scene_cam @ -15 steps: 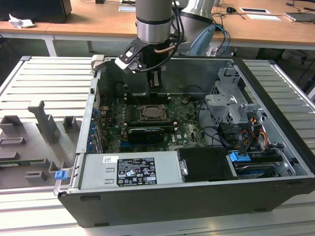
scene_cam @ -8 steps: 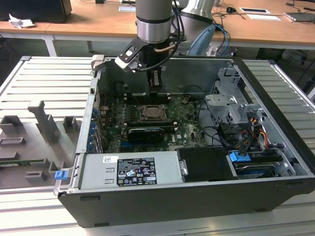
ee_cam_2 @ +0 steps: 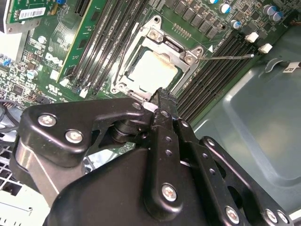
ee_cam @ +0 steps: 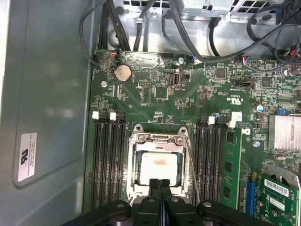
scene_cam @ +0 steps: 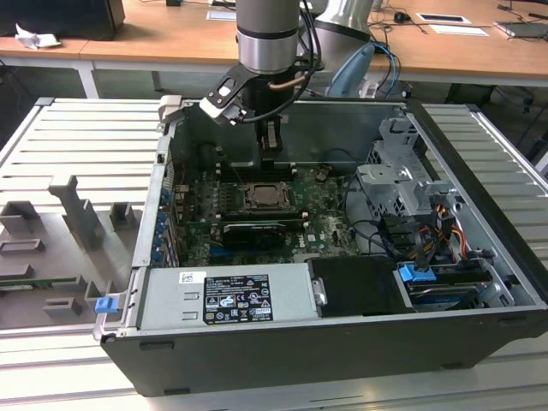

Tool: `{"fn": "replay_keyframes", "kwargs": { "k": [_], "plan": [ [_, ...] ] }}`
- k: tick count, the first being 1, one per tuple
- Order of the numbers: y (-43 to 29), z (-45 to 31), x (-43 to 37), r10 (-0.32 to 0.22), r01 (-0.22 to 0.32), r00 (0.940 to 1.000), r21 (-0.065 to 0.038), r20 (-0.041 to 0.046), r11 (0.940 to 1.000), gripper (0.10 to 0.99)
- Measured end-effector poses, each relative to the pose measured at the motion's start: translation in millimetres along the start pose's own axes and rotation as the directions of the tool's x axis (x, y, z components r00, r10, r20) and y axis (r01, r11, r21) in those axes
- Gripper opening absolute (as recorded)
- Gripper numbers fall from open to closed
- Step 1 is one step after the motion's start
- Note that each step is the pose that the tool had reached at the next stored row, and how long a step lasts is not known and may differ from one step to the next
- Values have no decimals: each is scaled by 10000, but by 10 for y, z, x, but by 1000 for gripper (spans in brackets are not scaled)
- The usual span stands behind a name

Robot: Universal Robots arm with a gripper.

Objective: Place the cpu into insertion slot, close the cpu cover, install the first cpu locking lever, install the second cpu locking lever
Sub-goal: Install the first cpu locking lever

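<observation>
Slatted metal bench (scene_cam: 77, 137) carries an open computer case (scene_cam: 257, 360). Inside, the cpu (ee_cam: 159, 165) sits in its socket under the cpu cover (ee_cam: 157, 140); fingers (ee_cam: 154, 186), pressed together, hang at the socket's edge.

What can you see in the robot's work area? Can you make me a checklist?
Surface: slatted metal table, open computer case on it.
Job's things: cpu seated in the motherboard; cpu cover lies down around it; one thin lever sticks out sideways.
Clutter: grey blocks on the table, at the exterior view's left.
Grippers: gripper shut, holding nothing, by the cpu cover's edge.
Cables: black cables along the motherboard's edge.
Surroundings: wooden desks behind.
</observation>
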State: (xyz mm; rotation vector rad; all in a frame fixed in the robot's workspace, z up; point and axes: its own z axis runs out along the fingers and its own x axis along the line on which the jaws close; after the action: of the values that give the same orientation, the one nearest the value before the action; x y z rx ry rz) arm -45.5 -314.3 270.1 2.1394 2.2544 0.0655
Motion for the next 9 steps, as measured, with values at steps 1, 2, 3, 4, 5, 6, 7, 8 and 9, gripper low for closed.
{"fn": "replay_keyframes", "kwargs": {
  "k": [1,2,3,4,5,6,7,8,9],
  "plan": [
    [0,-4,0,0,0,10000,-1,-1,10000,106],
    [1,-8,0,0,0,10000,-1,-1,10000,106],
    [1,-10,0,-1,1,10000,-1,-2,10000,106],
    [1,-12,0,0,0,10000,-1,-2,10000,106],
    [1,-15,0,-1,1,10000,-1,-1,10000,106],
    [1,-16,0,0,0,10000,-1,-1,10000,106],
    [1,-19,0,-1,1,10000,-1,-1,10000,106],
    [1,-21,0,0,0,10000,-1,-1,10000,106],
    [1,-23,0,-1,1,10000,-1,-1,10000,106]
  ]
}}
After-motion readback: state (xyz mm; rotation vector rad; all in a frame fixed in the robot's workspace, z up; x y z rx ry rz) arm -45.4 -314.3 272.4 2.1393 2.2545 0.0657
